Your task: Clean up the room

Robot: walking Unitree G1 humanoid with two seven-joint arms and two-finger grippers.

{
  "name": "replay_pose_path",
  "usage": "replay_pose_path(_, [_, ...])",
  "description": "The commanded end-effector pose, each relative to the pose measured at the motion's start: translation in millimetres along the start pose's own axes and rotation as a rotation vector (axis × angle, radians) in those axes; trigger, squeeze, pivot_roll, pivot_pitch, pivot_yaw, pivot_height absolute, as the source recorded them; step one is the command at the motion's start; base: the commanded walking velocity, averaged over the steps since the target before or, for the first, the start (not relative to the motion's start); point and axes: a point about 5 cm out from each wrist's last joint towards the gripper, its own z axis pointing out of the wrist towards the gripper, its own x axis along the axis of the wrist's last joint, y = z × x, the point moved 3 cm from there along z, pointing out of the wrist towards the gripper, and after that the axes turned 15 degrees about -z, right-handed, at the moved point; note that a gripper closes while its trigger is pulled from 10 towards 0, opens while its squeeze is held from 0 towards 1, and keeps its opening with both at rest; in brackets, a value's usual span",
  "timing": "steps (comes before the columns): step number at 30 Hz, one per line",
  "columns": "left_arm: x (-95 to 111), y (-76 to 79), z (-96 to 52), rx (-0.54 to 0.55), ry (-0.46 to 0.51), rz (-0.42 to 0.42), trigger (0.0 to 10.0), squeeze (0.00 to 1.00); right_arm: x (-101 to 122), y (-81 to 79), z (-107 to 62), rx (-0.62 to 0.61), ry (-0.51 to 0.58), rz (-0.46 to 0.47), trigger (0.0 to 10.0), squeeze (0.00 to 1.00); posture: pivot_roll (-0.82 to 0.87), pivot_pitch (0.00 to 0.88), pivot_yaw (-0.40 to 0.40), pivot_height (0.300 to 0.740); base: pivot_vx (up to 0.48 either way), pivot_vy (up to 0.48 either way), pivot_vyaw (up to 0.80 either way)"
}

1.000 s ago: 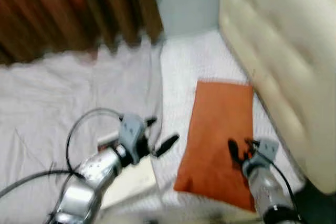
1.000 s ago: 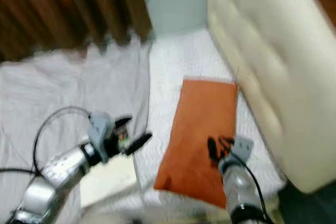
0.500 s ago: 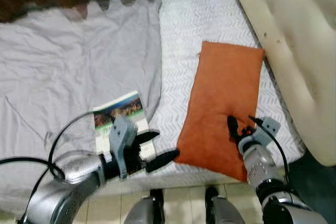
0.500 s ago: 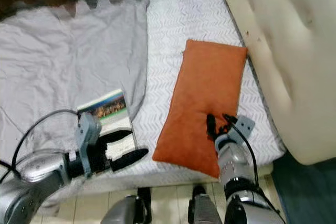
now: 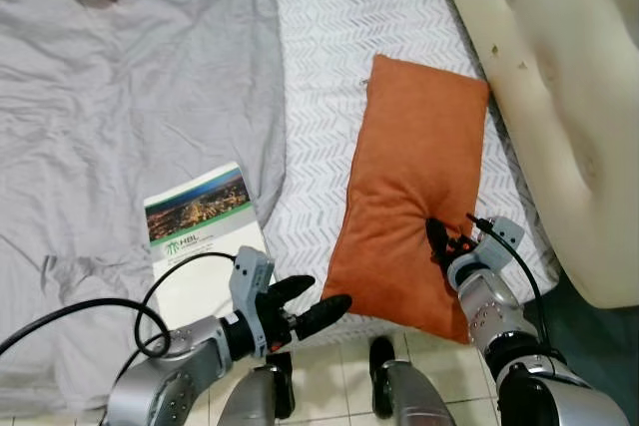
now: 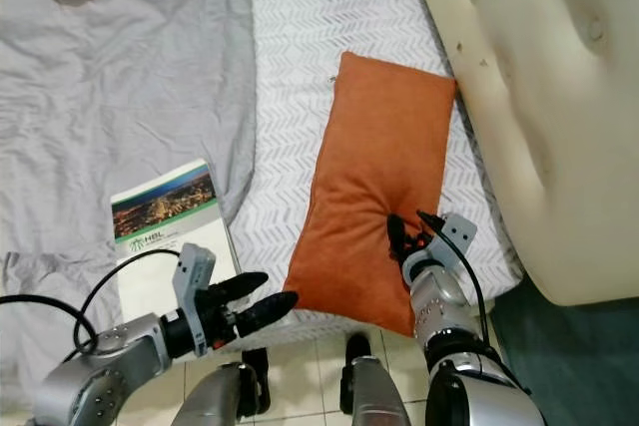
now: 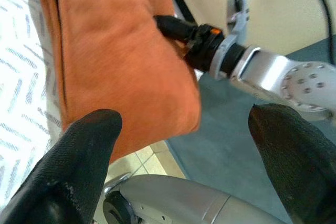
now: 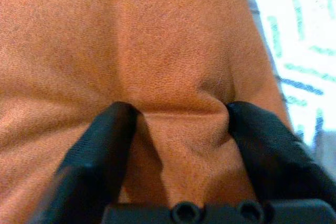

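Note:
An orange pillow lies lengthwise on the white zigzag-patterned bed cover, close to the cream headboard. My right gripper presses into the pillow's near end. In the right wrist view its two black fingers pinch a raised fold of the orange fabric. My left gripper hovers open at the bed's front edge, just left of the pillow's near corner, with nothing between its fingers. A white book with a city photo on its cover rests on the grey sheet.
A crumpled grey sheet covers the left part of the bed. The padded cream headboard runs along the right side. My feet stand on pale tiles at the bed's front edge, and dark teal floor lies to the right.
The camera has tilted down toward the bed's near edge. My left gripper has moved down from above the book to the bed's front edge. The right gripper stays on the pillow.

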Motion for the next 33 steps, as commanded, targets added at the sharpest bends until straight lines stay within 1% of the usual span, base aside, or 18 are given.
replay_pose_path(1, [-20, -10.5, -3.3, 0.038, -0.053, -0.03, 10.0, 0.0, -44, 7.8, -12.6, -0.041, -0.176, 0.034, 0.0, 0.0, 0.04, 0.586, 0.078, 0.74, 0.0, 0.0, 0.0])
replay_pose_path(4, [-22, -15.3, -0.7, 0.051, -0.059, -0.014, 10.0, 0.0, -42, 8.0, -11.9, -0.038, -0.174, 0.034, 0.0, 0.0, 0.02, 0.587, 0.071, 0.74, 0.0, 0.0, 0.0])
replay_pose_path(6, [-19, -17.6, -0.7, 0.061, -0.046, 0.005, 10.0, 0.0, -41, 8.8, -11.4, -0.035, -0.172, 0.032, 0.0, 0.0, 0.03, 0.587, 0.07, 0.74, 0.0, 0.0, 0.0])
replay_pose_path(14, [-13, -19.9, -9.5, 0.078, -0.027, 0.044, 10.0, 0.0, -35, 15.4, -10.8, -0.036, -0.159, 0.016, 0.0, 0.0, 0.03, 0.578, 0.063, 0.74, 0.0, 0.0, 0.0])
replay_pose_path(15, [-13, -19.3, -11.3, 0.078, -0.025, 0.051, 10.0, 0.0, -33, 18.1, -10.7, -0.04, -0.156, 0.006, 0.0, 0.0, 0.03, 0.573, 0.061, 0.74, 0.0, 0.0, 0.0])
replay_pose_path(17, [-16, -12.1, -11.1, 0.051, -0.032, 0.057, 10.0, 0.0, -30, 22.5, -10.7, -0.052, -0.15, -0.002, 0.0, 0.0, 0.03, 0.569, 0.057, 0.74, 0.0, 0.0, 0.0])
replay_pose_path(18, [-16, -12.1, -11.1, 0.051, -0.032, 0.057, 10.0, 0.0, -30, 22.5, -10.7, -0.052, -0.15, -0.002, 0.0, 0.0, 0.03, 0.569, 0.057, 0.74, 0.0, 0.0, 0.0])
replay_pose_path(19, [-17, -7.1, -9.9, 0.034, -0.032, 0.058, 10.0, 0.0, -28, 25.8, -10.5, -0.063, -0.146, -0.023, 0.0, 0.0, 0.02, 0.563, 0.054, 0.74, 0.0, 0.0, 0.0])
replay_pose_path(20, [-17, -7.1, -9.9, 0.034, -0.032, 0.058, 10.0, 0.0, -28, 25.8, -10.5, -0.063, -0.146, -0.023, 0.0, 0.0, 0.02, 0.563, 0.054, 0.74, 0.0, 0.0, 0.0])
replay_pose_path(21, [-17, -1.6, -7.5, 0.019, -0.025, 0.054, 10.0, 0.0, -21, 31.3, -9.8, -0.078, -0.128, -0.062, 0.0, 0.0, 0.02, 0.561, 0.053, 0.74, 0.0, 0.0, 0.0])
replay_pose_path(23, [-16, 1.6, -5.2, 0.011, -0.016, 0.054, 10.0, 0.0, -9, 40.4, -8.3, -0.111, -0.098, -0.121, 0.0, 0.0, 0.02, 0.552, 0.048, 0.74, 0.0, 0.0, 0.0])
replay_pose_path(24, [-16, 1.6, -5.2, 0.011, -0.016, 0.054, 10.0, 0.0, -9, 40.4, -8.3, -0.111, -0.098, -0.121, 0.0, 0.0, 0.02, 0.552, 0.048, 0.74, 0.0, 0.0, 0.0])
replay_pose_path(26, [-15, 3.1, -4.1, 0.007, -0.009, 0.056, 10.0, 0.0, 6, 49.6, -7.2, -0.147, -0.064, -0.187, 0.0, 0.0, 0.02, 0.549, 0.046, 0.74, 0.0, 0.0, 0.0])
replay_pose_path(28, [-14, 4.1, -3.8, 0.005, -0.005, 0.058, 10.0, 0.0, 23, 58.4, -6.4, -0.185, -0.02, -0.276, 0.0, 0.0, 0.02, 0.545, 0.043, 0.74, 0.0, 0.0, 0.0])
replay_pose_path(29, [-14, 4.1, -3.8, 0.005, -0.005, 0.058, 10.0, 0.0, 23, 58.4, -6.4, -0.185, -0.02, -0.276, 0.0, 0.0, 0.02, 0.545, 0.043, 0.74, 0.0, 0.0, 0.0])
replay_pose_path(30, [-14, 4.3, -3.7, 0.005, -0.004, 0.058, 10.0, 0.0, 28, 61.1, -6.2, -0.197, -0.006, -0.293, 0.0, 0.0, 0.01, 0.539, 0.039, 0.74, 0.0, 0.0, 0.0])
replay_pose_path(32, [-15, 4.9, -3.9, 0.006, -0.001, 0.058, 10.0, 0.0, 52, 69.7, -5.7, -0.241, 0.052, -0.4, 0.0, 0.0, 0.01, 0.532, 0.034, 0.74, 0.0, 0.0, 0.0])
replay_pose_path(33, [-15, 4.9, -3.9, 0.006, -0.001, 0.058, 10.0, 0.0, 52, 69.7, -5.7, -0.241, 0.052, -0.4, 0.0, 0.0, 0.01, 0.532, 0.034, 0.74, 0.0, 0.0, 0.0])
